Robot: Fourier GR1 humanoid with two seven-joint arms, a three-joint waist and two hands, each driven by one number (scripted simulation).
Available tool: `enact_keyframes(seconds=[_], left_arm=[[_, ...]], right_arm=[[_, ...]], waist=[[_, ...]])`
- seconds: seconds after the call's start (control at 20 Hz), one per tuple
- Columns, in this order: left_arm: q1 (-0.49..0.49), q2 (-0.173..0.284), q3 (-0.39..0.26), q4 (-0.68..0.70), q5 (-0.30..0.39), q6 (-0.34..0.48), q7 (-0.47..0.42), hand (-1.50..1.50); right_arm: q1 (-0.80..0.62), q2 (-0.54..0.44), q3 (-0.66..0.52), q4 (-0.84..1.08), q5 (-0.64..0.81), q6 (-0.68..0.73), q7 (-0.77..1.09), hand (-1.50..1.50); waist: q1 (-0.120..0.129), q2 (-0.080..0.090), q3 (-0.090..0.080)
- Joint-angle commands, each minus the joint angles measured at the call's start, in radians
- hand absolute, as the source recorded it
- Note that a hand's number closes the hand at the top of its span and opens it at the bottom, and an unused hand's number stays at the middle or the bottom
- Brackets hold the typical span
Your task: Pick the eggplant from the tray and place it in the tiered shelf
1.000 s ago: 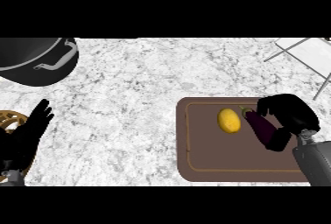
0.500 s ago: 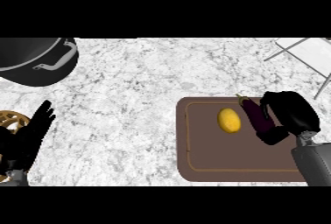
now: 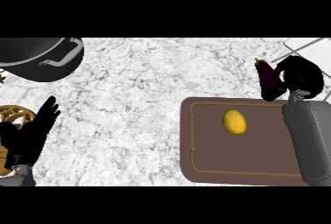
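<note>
right robot hand (image 3: 298, 78) curled round glossy dark-purple oblong eggplant (image 3: 266, 80), held beyond brown rounded-rectangle tray (image 3: 213, 166), smooth yellow oval fruit (image 3: 234, 121) on tray, left robot hand (image 3: 31, 133) open at left edge, speckled marble desk (image 3: 142, 87)

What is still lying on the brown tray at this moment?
Only a yellow lemon lies on the tray. The right forearm covers its right edge, so anything beneath cannot be seen.

I found no readable text, labels, brands, numbers or signs anywhere in my head view. Every surface I could see was unmarked.
</note>
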Motion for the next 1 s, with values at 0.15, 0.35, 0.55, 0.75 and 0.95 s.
enact_keyframes(seconds=[0.15,0.35,0.55,0.75,0.95], left_arm=[[-0.017,0.034,0.039,0.051,0.017,-0.037,-0.010,0.00],[-0.005,-0.004,0.017,0.013,0.000,0.002,0.018,0.00],[0.047,-0.022,0.019,0.012,-0.019,0.015,-0.035,0.00],[0.003,-0.005,0.035,0.017,0.004,0.002,0.018,0.00],[0.033,-0.017,0.020,-0.040,-0.012,0.001,0.020,0.00]], right_arm=[[-0.191,0.031,-0.060,0.041,0.019,-0.059,0.183,1.50],[-0.266,0.086,-0.094,-0.095,-0.041,-0.021,0.294,1.50],[-0.209,0.048,-0.149,-0.282,-0.114,-0.005,0.296,1.50],[-0.285,0.032,-0.140,-0.426,-0.122,0.072,0.405,1.50],[-0.388,-0.012,-0.141,-0.390,-0.120,0.103,0.466,1.50]], waist=[[-0.026,-0.008,-0.001],[-0.033,-0.013,-0.001],[-0.045,-0.016,-0.001],[-0.048,-0.017,-0.001],[-0.030,-0.012,-0.001]])
